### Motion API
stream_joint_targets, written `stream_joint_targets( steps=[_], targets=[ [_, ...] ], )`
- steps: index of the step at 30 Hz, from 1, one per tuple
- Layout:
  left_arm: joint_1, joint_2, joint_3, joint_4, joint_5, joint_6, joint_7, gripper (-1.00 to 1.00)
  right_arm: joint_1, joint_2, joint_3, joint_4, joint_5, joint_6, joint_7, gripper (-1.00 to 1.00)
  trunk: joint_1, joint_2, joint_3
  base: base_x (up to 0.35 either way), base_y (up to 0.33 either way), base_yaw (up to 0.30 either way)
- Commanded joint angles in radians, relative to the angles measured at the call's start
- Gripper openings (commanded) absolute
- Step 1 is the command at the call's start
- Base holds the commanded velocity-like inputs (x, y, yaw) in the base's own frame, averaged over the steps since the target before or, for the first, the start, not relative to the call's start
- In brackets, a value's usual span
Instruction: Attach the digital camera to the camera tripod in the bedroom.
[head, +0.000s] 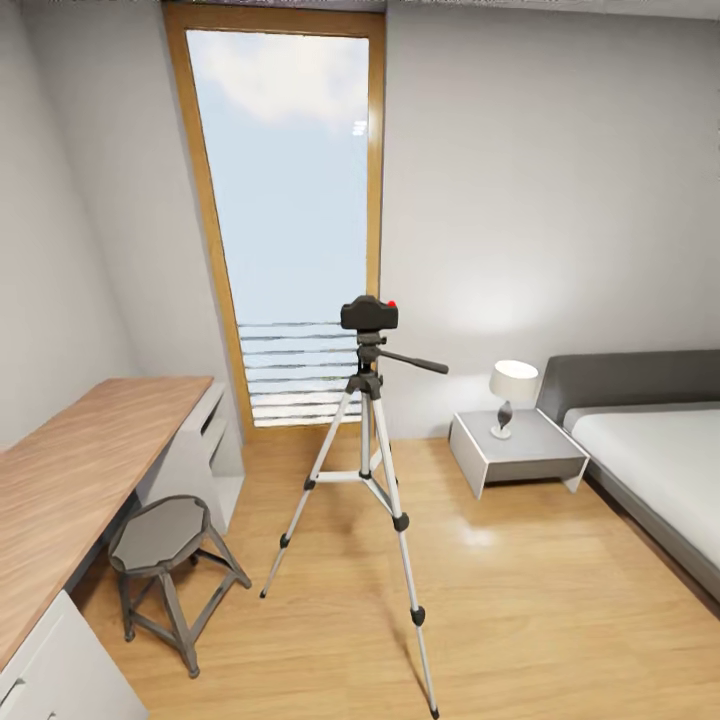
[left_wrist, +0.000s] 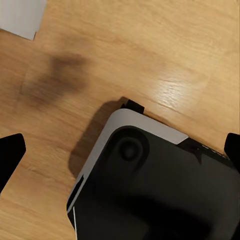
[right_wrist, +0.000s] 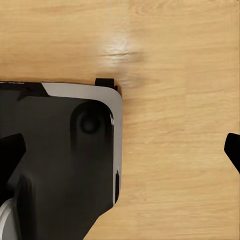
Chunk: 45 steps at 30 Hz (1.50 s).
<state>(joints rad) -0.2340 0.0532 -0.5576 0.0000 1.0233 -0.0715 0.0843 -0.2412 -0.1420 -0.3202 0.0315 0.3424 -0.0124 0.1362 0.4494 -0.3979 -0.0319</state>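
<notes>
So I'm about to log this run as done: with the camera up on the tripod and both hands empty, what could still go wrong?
The digital camera sits high on the camera tripod, whose thin legs splay across the floor: a bump from the robot's base might topple it. Whether the camera is locked on cannot be told. Both hands, left hand and right hand, hang open over the floor.

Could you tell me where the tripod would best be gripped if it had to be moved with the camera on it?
Probably the central column of the camera tripod, just under the head and above the leg spreaders, approached from the robot's side. It is the upright stem; the legs splay thin, and the pan handle juts sideways beneath the digital camera.
</notes>
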Motion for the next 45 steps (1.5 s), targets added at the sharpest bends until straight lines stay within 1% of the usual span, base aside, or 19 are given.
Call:
stream_joint_targets(
  steps=[1, 8, 16, 38, 45],
  targets=[
    [-0.001, 0.000, -0.008, 0.000, 0.006, -0.002, 0.003, 1.00, -0.001, -0.001, -0.009, 0.002, 0.008, -0.001, 0.002, 1.00, 0.001, -0.002, -0.001, 0.000, 0.000, 0.000],
    [-0.001, 0.002, -0.008, 0.000, 0.006, -0.002, 0.003, 1.00, -0.002, -0.001, -0.008, 0.002, 0.009, -0.003, 0.003, 1.00, 0.001, -0.002, 0.011, 0.000, 0.000, 0.000],
    [-0.001, 0.002, -0.010, -0.001, 0.006, -0.002, 0.003, 1.00, -0.002, -0.001, -0.009, 0.002, 0.009, -0.023, 0.003, 1.00, 0.001, -0.002, 0.024, 0.000, 0.000, 0.000],
    [-0.001, 0.002, -0.008, 0.001, 0.012, 0.010, 0.008, 1.00, -0.001, -0.001, -0.012, 0.004, 0.006, -0.022, 0.002, 1.00, 0.001, -0.002, 0.059, 0.000, 0.000, 0.000],
    [-0.001, 0.002, -0.008, 0.001, 0.012, 0.010, 0.008, 1.00, 0.015, -0.001, -0.013, 0.004, 0.006, -0.025, 0.002, 1.00, 0.001, -0.002, 0.070, 0.000, 0.000, 0.000]
  ],
)
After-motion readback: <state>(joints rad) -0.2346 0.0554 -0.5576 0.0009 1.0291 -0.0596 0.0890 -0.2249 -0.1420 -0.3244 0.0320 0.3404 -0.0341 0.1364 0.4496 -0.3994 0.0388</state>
